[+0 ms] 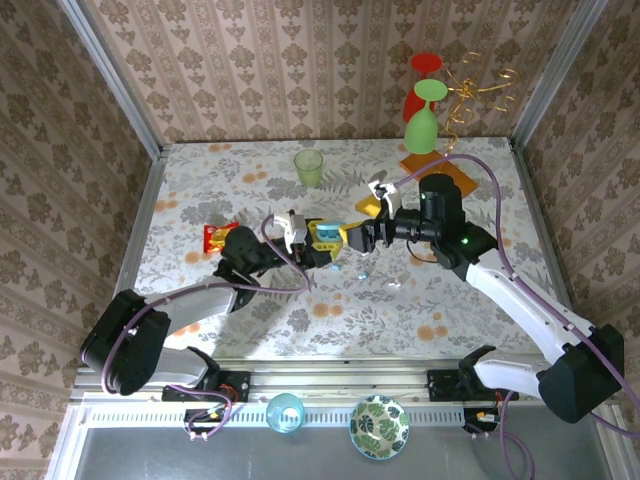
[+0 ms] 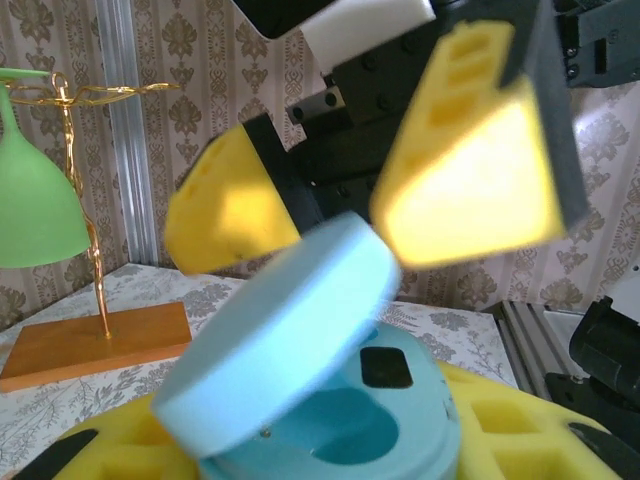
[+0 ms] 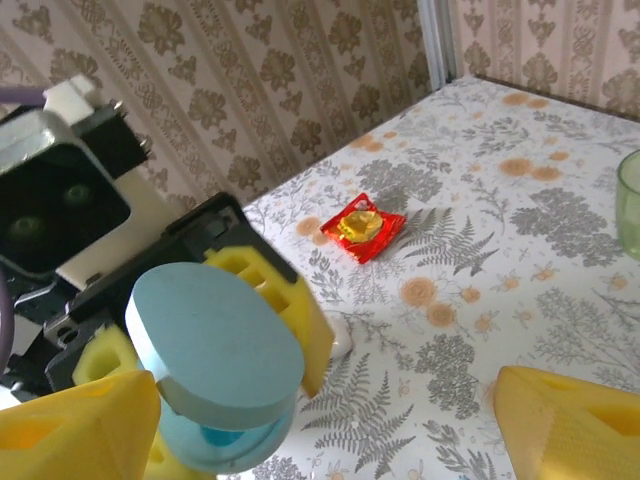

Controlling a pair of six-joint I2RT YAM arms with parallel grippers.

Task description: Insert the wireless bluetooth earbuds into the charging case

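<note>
**Q:** As seen from above, where is everything?
**A:** The left gripper (image 1: pixel 318 240) is clamped on the pale-blue charging case (image 1: pixel 326 236) at table centre. The right gripper (image 1: pixel 362 238) faces it from three o'clock, jaws spread and empty. Tiny earbuds (image 1: pixel 362 271) lie on the table (image 1: pixel 200 190), five o'clock from the case.
**Q:** Left wrist view?
**A:** The case lid is hinged up and the wells look empty. The right gripper's yellow pads hang at twelve o'clock.
**Q:** Right wrist view?
**A:** The open case sits at eight o'clock.
**Q:** Which step?
**A:** Probably opening the lid wider. The right gripper must afterwards descend, pinch one earbud, then seat it in a well.
</note>
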